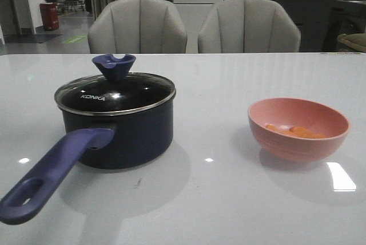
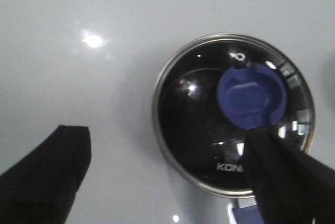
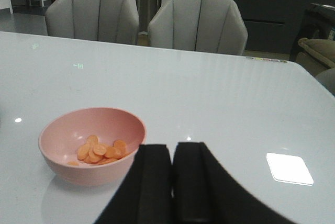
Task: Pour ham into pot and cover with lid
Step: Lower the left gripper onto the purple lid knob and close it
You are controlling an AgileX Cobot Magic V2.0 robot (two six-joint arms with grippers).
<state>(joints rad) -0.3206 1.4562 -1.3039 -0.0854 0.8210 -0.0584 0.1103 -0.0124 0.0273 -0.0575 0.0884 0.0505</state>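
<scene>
Lid (image 1: 116,92) seated on pot (image 1: 117,133); must be lifted 1st by left hand (image 2: 162,174), fingers apart up and left of knob; right hand (image 3: 172,182) together, beside pot's far-side bowl (image 3: 92,144) w/ ham (image 3: 99,150)

The lid (image 1: 115,93) hides the pot's (image 1: 123,133) inside.

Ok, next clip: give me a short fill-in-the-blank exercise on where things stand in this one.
1. The lid sits on the ____.
2. The ham lies in the pink ____.
3. The left gripper is up and to the left of the lid with its fingers ____.
4. The right gripper has its fingers ____.

Missing words: pot; bowl; open; shut
</scene>
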